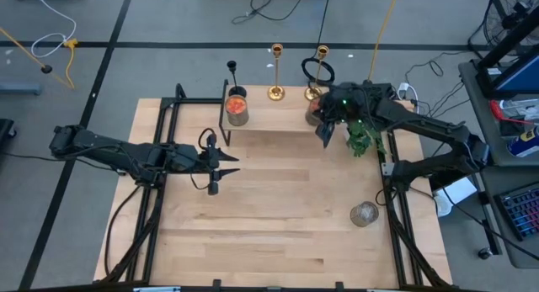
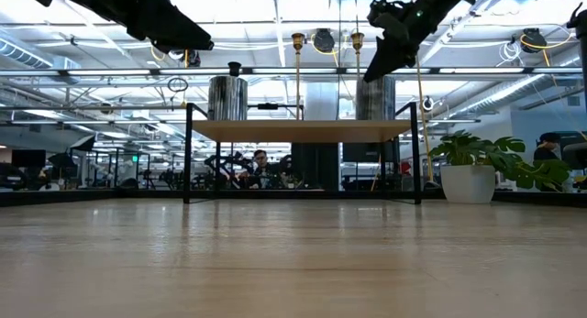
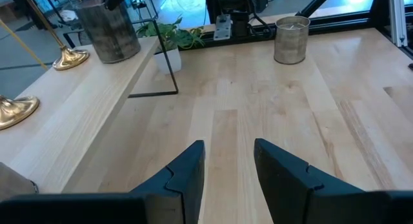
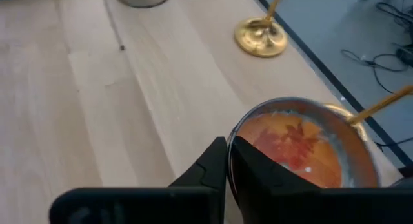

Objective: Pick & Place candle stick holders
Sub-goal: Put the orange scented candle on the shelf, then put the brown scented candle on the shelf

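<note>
Two tools over the counter, three holders on the shelf

Right tool [image 1: 324, 134] pressed together above the shelf's [image 1: 278, 114] right end, over an orange-filled jar [image 4: 303, 143]. Left tool [image 1: 221, 160] spread, hovering mid-counter [image 1: 278, 233]. Beyond, along the shelf's far edge: two gold candle stick holders [image 1: 276, 71] [image 1: 320, 71], upright, with the black holder [image 1: 232, 73] leftward.

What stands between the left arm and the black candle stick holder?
Probably reachable, though not straight: the orange-filled jar sits on the shelf just before the black holder, toward the left gripper, jaws open. From above looks free.
</note>
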